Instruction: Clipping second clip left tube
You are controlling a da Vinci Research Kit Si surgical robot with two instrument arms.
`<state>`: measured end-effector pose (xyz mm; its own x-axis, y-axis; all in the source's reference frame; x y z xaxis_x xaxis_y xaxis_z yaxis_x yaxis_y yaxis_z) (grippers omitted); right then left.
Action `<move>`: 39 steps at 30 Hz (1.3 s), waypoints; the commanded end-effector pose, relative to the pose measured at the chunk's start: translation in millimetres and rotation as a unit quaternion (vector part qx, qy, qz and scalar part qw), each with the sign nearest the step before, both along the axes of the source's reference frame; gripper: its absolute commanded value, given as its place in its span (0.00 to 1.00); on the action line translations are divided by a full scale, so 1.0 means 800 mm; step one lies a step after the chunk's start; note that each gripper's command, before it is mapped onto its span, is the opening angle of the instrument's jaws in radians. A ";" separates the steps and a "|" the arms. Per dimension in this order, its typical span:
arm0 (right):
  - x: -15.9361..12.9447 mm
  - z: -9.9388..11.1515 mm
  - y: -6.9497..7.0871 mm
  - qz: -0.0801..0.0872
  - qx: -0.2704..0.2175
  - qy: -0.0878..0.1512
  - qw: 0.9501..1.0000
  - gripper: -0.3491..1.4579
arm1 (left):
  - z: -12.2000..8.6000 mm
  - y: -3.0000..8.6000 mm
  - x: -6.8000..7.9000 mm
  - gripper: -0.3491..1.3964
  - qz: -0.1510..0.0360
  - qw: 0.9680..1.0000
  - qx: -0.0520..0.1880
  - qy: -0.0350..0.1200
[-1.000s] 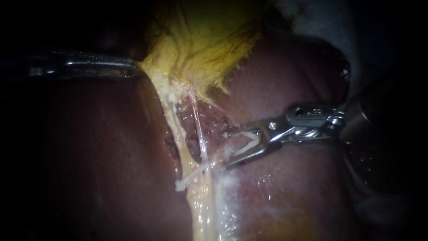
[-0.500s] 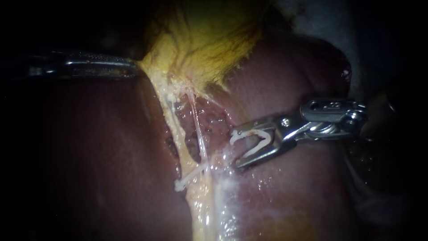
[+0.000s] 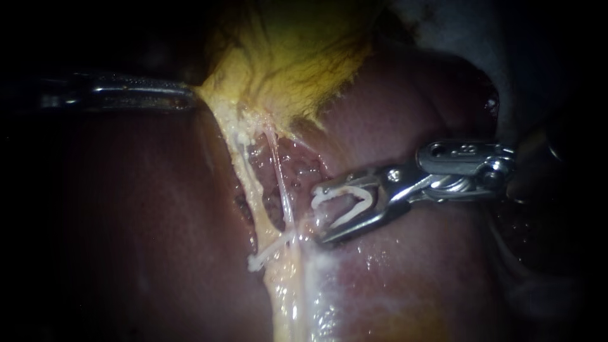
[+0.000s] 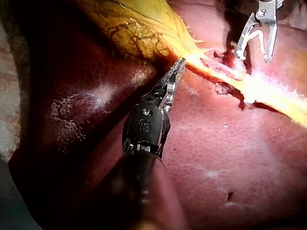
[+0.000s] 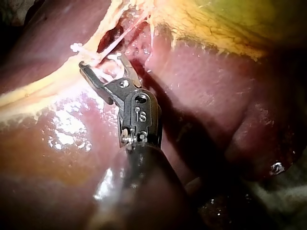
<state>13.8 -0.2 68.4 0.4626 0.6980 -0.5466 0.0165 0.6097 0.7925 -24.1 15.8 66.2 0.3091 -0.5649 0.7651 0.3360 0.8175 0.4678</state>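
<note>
My left instrument (image 3: 187, 98) comes in from the left, jaws shut on the edge of the yellow gallbladder (image 3: 297, 57); the left wrist view shows the same grip (image 4: 178, 67). Two pale strands run down from the gallbladder: a thicker left tube (image 3: 252, 180) and a thin translucent one (image 3: 283, 180). A white clip (image 3: 269, 251) lies across their lower end. My right instrument (image 3: 316, 214) comes in from the right, jaws wide apart and holding a white clip (image 3: 351, 197) between them. Its tips stand just right of the thin strand, around no tube. The right wrist view (image 5: 101, 64) shows the same.
Dark red liver (image 3: 139, 209) lies on both sides of the strands, wet and glistening below the right jaws (image 3: 367, 259). A raw red pocket (image 3: 297, 164) opens between the strands and the right instrument. Pale cloth (image 3: 456, 31) shows at the far upper right.
My right instrument drew back to the right with its clip, then came left again to stand close to the strands. The left instrument and gallbladder have held still.
</note>
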 end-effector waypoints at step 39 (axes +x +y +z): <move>0.0048 0.0059 -0.0016 -0.031 -0.001 0.036 0.999 0.48 | 0.0000 0.0000 0.0000 0.00 0.000 1.000 0.000 0.000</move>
<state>17.5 -1.4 73.1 0.4658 0.6668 -0.5817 0.1142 0.6065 0.7868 -24.0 15.8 66.2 0.3092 -0.5648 0.7652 0.3362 0.8175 0.4676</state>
